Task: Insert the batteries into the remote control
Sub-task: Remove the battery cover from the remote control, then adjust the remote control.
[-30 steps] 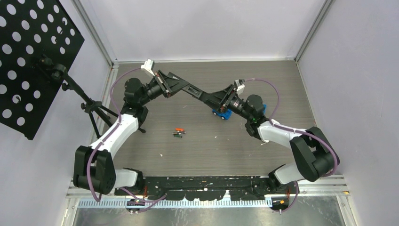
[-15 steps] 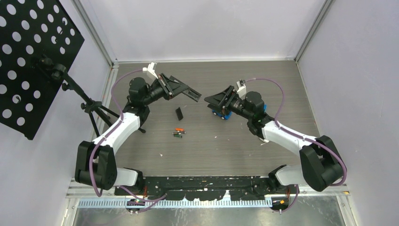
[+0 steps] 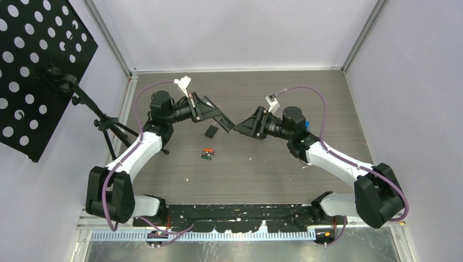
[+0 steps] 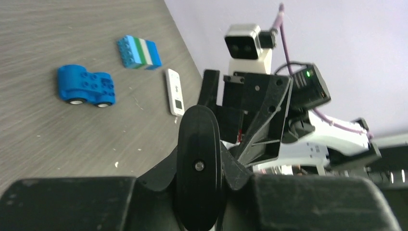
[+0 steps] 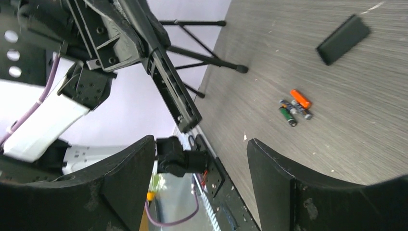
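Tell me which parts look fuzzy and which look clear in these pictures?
Left wrist view: the left tool fills the bottom, dark and blurry, while the blue toy car looks clearer. Right wrist view: the right tool is dark and fuzzy up close, but the small orange-red and dark cylinder batteries look sharp. Top view: the grey wood-grain table is evenly lit, with soft shadows.
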{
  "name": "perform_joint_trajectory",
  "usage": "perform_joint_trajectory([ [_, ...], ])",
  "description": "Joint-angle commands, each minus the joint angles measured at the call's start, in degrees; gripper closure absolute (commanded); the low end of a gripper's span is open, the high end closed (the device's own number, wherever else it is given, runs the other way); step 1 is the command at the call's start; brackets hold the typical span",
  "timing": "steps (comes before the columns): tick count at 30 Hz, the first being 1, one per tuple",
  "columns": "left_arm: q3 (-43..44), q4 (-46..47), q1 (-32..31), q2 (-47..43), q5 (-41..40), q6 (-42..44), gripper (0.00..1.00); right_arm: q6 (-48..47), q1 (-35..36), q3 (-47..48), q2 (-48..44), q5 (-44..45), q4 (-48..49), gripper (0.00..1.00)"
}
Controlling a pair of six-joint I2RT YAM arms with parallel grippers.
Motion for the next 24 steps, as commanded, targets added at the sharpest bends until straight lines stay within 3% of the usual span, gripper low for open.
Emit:
perform_joint_trajectory([
  [1, 0.04, 3.67, -1.50, -3.72, 9.66, 2.65, 1.00, -4.43, 1.65, 3.88, -0.40, -8.49, 5.84, 0.25],
  [5, 0.05, 5.75, -3.56, -5.14, 12.33, 2.32, 1.00, -3.58, 3.10, 4.42, 0.02, -12.29, 10.34, 0.27],
  [10, 0.57, 9.10, -5.90, -5.97, 15.06, 0.72, 1.00, -4.12, 5.93, 5.80, 0.71, -15.02, 11.05, 0.39],
  [12, 0.60, 9.57, -6.36, -6.40, 15.17, 0.55, 1.00, -4.03, 6.85, 6.16, 0.98, -15.15, 11.14, 0.49],
  [14, 0.72, 9.51, -6.37, -6.99, 14.34, -0.14, 1.00, -2.48, 6.98, 5.85, 0.83, -12.87, 11.56, 0.67],
  [17, 2.85, 7.88, -6.37, -7.13, 12.10, -4.43, 1.00, 1.47, 6.98, 3.73, 0.14, -8.22, 17.49, 0.82],
  [19, 2.96, 11.31, -6.37, -7.33, 9.48, -9.36, 0.92, 4.19, 6.96, 1.98, -0.10, -5.75, 21.78, 0.87],
  [23, 1.17, 17.90, -6.37, -8.24, 3.63, -15.70, 0.47, 8.69, 6.96, 0.57, 0.54, -1.94, 28.94, 0.92],
  [24, 0.53, 19.13, -6.41, -8.45, 1.84, -16.72, 0.41, 10.03, 6.94, 0.65, 0.84, -1.58, 29.96, 0.92],
])
